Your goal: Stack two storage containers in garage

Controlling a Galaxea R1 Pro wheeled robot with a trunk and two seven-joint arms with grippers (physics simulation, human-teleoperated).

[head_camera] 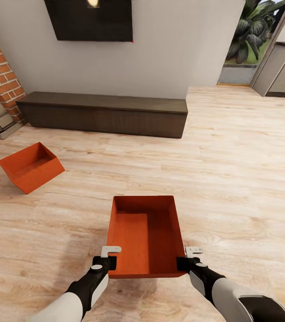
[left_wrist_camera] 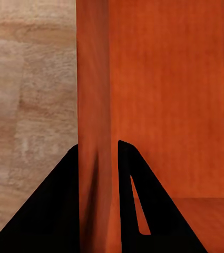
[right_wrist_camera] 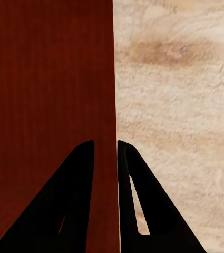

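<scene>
Light wood plank floor point(head_camera: 232, 170) carries one orange-red container point(head_camera: 30, 166) tilted, well beyond the left jaws, and a low dark cabinet point(head_camera: 102, 114) farther off.

Your left arm point(head_camera: 77, 295) and right arm point(head_camera: 232, 295) have white forearm shells with black wrist housings. Each gripper carries a light grey bracket; the fingers point(left_wrist_camera: 48, 211) appear as black triangular blades with slotted cutouts.

Both arms stretch forward and low, angled inward. The left gripper point(head_camera: 110, 256) pinches the near container point(head_camera: 144, 235) by its left wall, and the right gripper point(head_camera: 188, 258) clamps its right wall.
</scene>
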